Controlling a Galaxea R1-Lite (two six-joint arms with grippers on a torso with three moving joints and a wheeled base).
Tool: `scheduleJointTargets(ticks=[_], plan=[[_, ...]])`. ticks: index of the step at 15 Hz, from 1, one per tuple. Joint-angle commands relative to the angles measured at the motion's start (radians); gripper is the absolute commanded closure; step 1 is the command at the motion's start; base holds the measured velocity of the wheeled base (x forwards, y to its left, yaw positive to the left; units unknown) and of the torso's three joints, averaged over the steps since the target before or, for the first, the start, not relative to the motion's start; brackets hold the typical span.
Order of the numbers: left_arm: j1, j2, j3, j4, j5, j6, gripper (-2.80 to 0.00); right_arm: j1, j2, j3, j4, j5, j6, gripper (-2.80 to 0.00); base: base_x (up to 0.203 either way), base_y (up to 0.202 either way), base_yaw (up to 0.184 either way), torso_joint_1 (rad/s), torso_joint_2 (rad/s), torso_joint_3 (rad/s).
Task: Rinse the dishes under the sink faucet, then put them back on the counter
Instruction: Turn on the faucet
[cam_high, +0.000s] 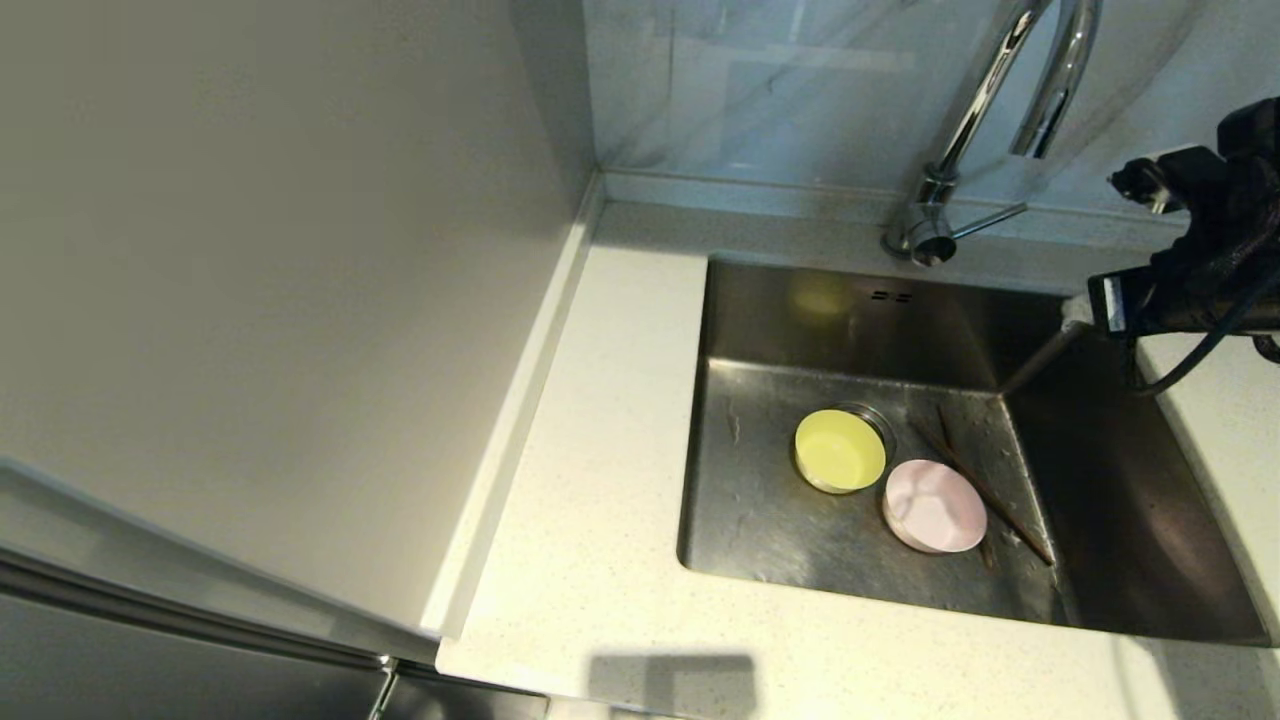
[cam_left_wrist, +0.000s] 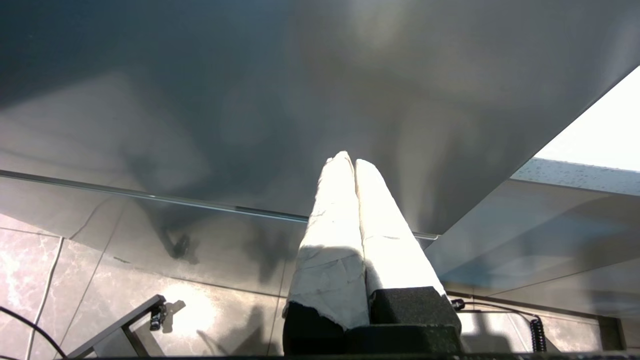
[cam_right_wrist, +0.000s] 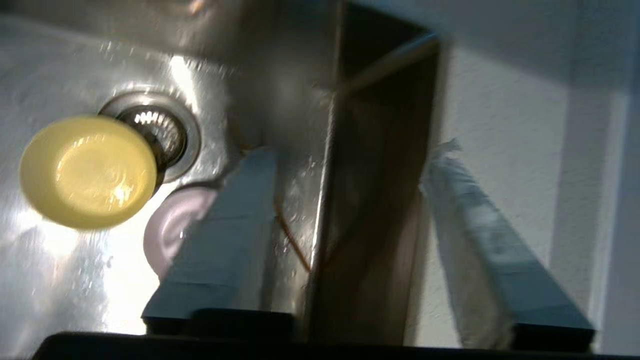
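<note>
The yellow-green bowl lies on the sink floor, partly over the drain strainer. Touching its right side is the pink bowl. The brown chopsticks lie slantwise just beyond the pink bowl. The chrome faucet arches over the back rim, its lever pointing right. My right gripper hangs open and empty above the sink's back right corner. My left gripper is shut and empty, parked low, out of the head view.
The speckled counter wraps around the sink, widest on the left. A plain grey wall panel rises at the left and a marbled backsplash at the back. A narrow counter strip runs right of the sink.
</note>
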Motion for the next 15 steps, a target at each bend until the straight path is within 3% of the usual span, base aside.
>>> scheduleJointTargets(ticks=[1,4,8,10,15], plan=[[0.0,-0.003,0.0,-0.001,0.001,-0.001,0.0,-0.027,0.028,-0.052,0.0,-0.003,0.002,0.0,0.0,0.0,0.0,0.0,0.0,0.0],[0.0,-0.003,0.0,-0.001,0.001,-0.001,0.0,-0.047,0.084,-0.149,-0.001,0.001,0.086,0.0,0.0,0.0,0.0,0.0,0.0,0.0],[0.0,-0.003,0.0,-0.001,0.001,-0.001,0.0,-0.047,0.205,-0.325,-0.003,0.09,0.434,0.0,0.0,0.0,0.0,0.0,0.0,0.0],[0.0,-0.003,0.0,-0.001,0.001,-0.001,0.0,-0.048,0.262,-0.391,-0.005,0.103,0.542,0.0,0.0,0.0,0.0,0.0,0.0,0.0],[0.0,-0.003,0.0,-0.001,0.001,-0.001,0.0,-0.053,0.332,-0.519,-0.007,0.18,0.679,0.0,0.0,0.0,0.0,0.0,0.0,0.0]])
